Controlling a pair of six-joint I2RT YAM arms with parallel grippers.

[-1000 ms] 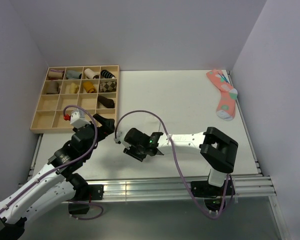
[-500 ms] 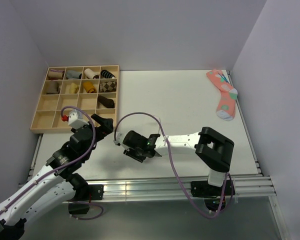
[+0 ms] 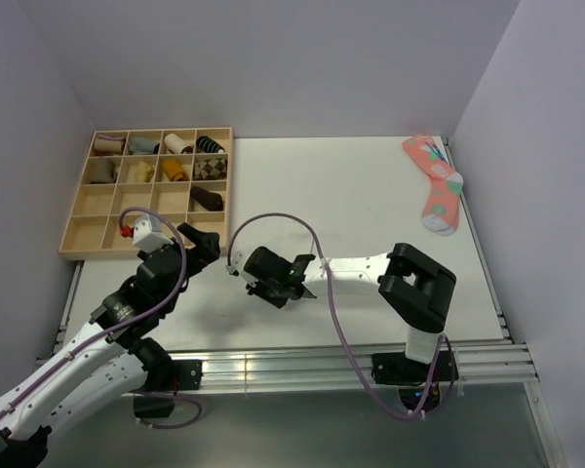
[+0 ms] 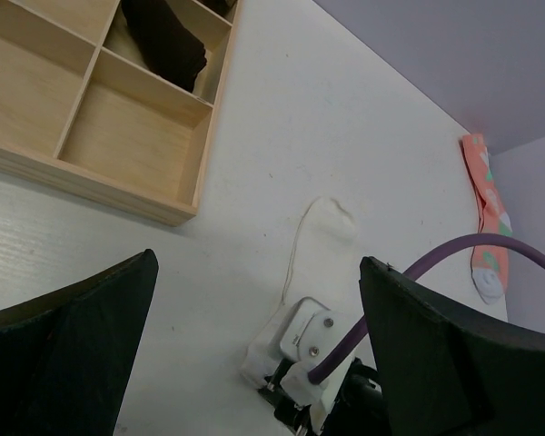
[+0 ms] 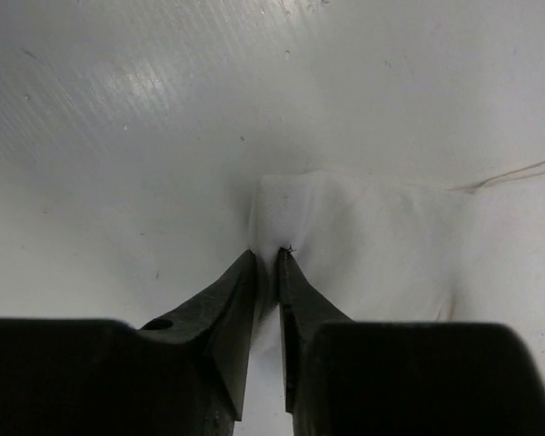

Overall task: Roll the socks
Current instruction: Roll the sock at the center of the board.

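The right pincer (image 5: 266, 259) nips narrowly on the socks' (image 5: 363, 245) puckered edge.
The socks lie flat on the tabletop (image 5: 118, 109), near its front between the arms. They are thin, limp white fabric, probably light and slippery, so a bunched hem seems the best hold. The left pincer (image 4: 259, 263) is spread wide, holding nothing.

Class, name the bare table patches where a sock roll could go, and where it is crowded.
Free: the wide middle of the table, between the wooden tray and the coral sock. Crowded: the near-left, where the right gripper is at the socks and the left gripper hovers by the tray.
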